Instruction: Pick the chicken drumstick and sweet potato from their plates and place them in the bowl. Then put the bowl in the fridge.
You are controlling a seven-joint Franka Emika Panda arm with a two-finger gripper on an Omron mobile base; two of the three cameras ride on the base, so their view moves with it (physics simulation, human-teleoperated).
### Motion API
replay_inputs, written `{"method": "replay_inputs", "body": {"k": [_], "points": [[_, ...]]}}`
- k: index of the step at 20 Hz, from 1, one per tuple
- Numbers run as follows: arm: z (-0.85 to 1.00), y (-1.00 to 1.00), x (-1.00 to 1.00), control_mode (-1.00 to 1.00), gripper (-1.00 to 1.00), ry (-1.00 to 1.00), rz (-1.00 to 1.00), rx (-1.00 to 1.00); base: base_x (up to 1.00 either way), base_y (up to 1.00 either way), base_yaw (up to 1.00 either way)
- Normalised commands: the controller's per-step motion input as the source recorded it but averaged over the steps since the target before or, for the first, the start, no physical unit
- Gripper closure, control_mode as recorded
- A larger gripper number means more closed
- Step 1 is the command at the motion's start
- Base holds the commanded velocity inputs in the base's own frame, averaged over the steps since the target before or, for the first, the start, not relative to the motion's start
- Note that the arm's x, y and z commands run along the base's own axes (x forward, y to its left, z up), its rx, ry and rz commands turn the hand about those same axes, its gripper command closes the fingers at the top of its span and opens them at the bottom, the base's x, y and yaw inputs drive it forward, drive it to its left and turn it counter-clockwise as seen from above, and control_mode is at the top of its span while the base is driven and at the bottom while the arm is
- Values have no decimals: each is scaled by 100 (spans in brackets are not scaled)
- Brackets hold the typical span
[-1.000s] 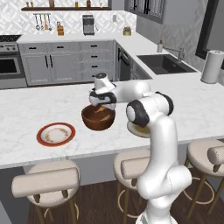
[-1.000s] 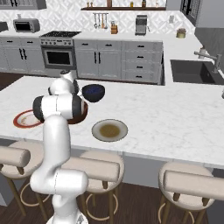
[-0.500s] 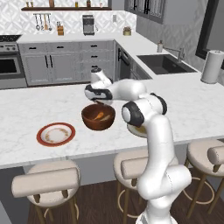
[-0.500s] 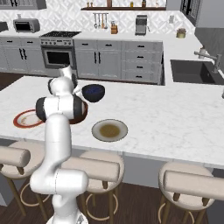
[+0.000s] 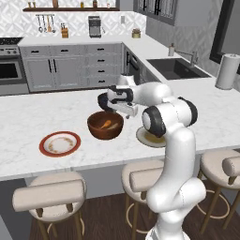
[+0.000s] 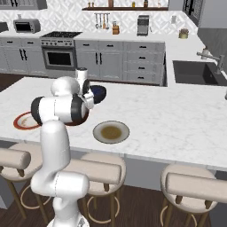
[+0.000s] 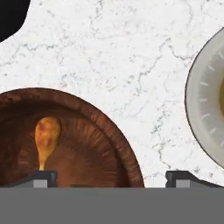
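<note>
This is a home kitchen. A white marble island counter (image 5: 28, 117) fills the middle of the left base view, with round cushioned bar stools (image 5: 49, 197) tucked along its lower edge. Grey panelled cabinets (image 5: 70, 70) line the upper left, beside a steel oven range (image 6: 60, 55) seen at the upper left of the right base view. A sink with a faucet (image 5: 180, 65) sits at upper right, and utensils (image 5: 44, 21) hang on the patterned backsplash.

a: what's new?
b: the gripper (image 7: 111, 178) now stands open and sits higher above the bowl (image 5: 105, 124).
a: and the drumstick (image 7: 47, 138)?
b: loose inside the bowl now.
</note>
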Motion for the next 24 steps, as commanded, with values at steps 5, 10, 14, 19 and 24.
{"method": "replay_inputs", "body": {"k": [5, 10, 14, 19, 24], "points": [[-56, 11, -1, -100, -100, 0, 17, 14, 0, 0, 0], [-34, 46, 0, -100, 100, 0, 7, 1, 0, 0, 0], [-4, 9, 0, -100, 100, 0, 0, 0, 0, 0, 0], [6, 0, -7, -100, 100, -2, 0, 0, 0, 0, 0], [64, -18, -74, -100, 100, -7, -6, 0, 0, 0, 0]]}}
